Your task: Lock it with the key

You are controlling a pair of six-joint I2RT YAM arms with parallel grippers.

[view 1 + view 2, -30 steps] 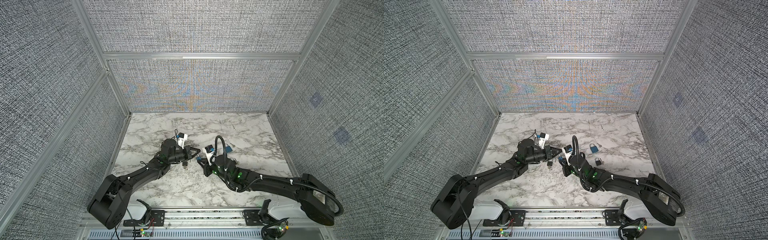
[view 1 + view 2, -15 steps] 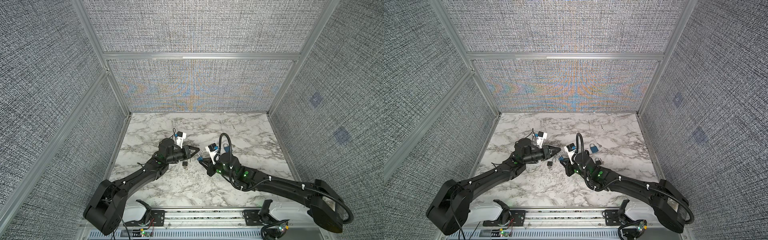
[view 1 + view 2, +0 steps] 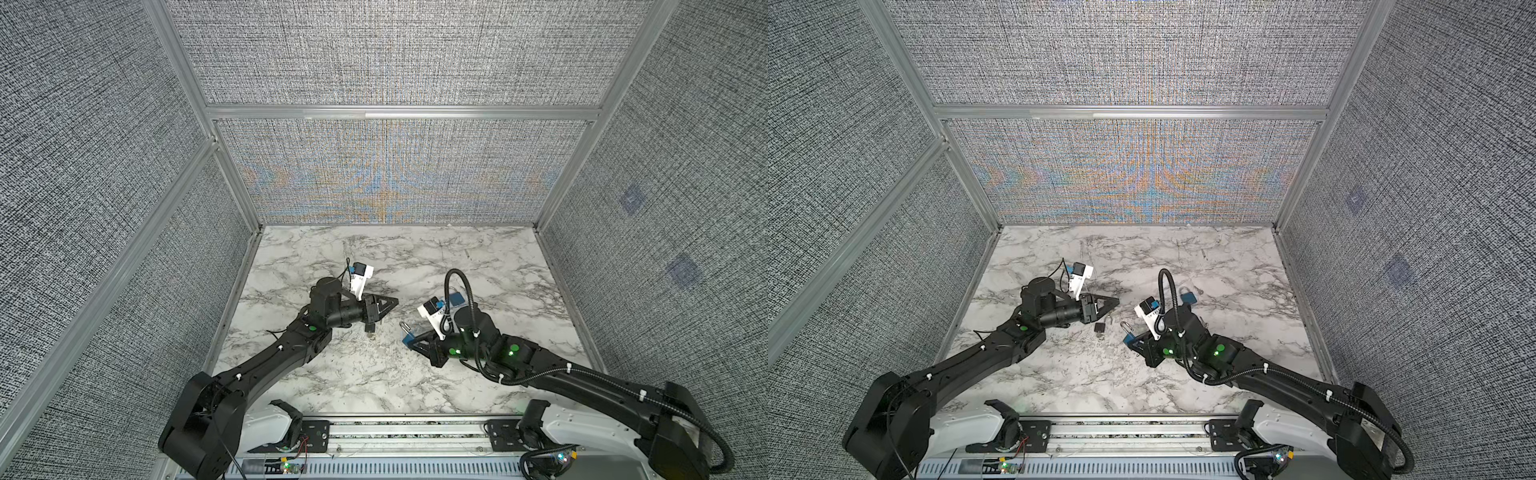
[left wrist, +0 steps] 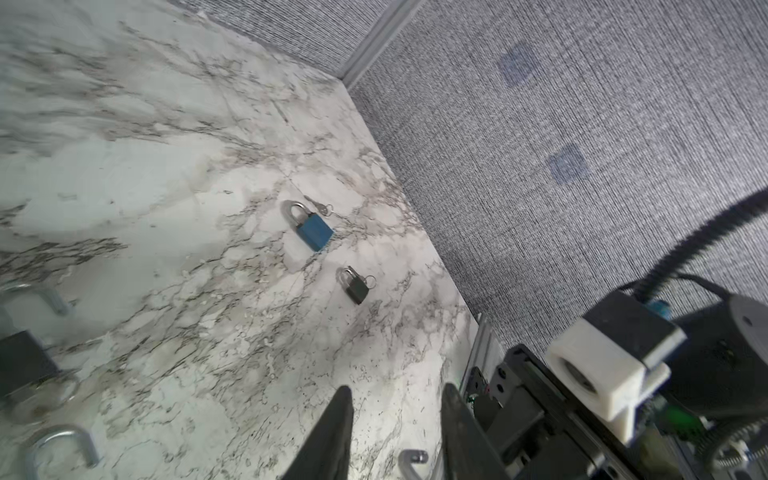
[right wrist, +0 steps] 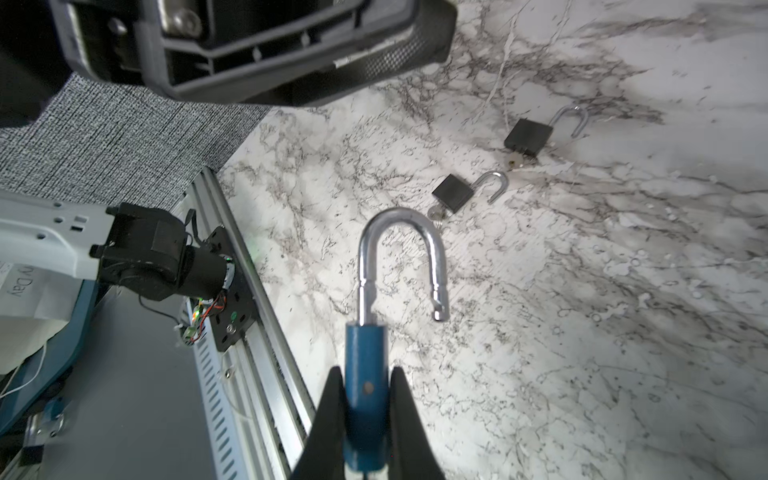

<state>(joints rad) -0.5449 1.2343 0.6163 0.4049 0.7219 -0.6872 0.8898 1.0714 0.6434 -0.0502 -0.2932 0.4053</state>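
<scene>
Listing what I've got on screen, item by item:
- R gripper [image 5: 365, 376]: jaws clamped on the body of the blue padlock [image 5: 365, 349], held clear of the table [image 3: 374, 395], over its middle and a bit toward the front edge
- Same padlock: shackle sprung open, free leg out of the body. Long axis runs straight on from the R fingers, shackle end leading toward the L arm. Its key: can't tell, base of the body is hidden btwn the fingers
- L gripper [image 4: 397, 392]: jaws part open, nothing btwn them. It hangs just left of table middle, tips aimed at the R gripper. It's the only free tool near that shackle, so I judge the next move is L's. The padlock lies ahead of its jaws, toward the front edge
- Black padlocks [image 5: 453, 193]: two, shackles open, flat on the table below the L gripper
- Spare blue padlock [image 4: 314, 230] w/ loose keys [image 4: 320, 206] beside it, plus a small dark padlock [image 4: 356, 286]: toward the right edge
- Vs 1 s ago: L jaws were pinched shut, now parted. Grippers were nearly tip to tip, now stand apart, R drawn back toward the front edge
</scene>
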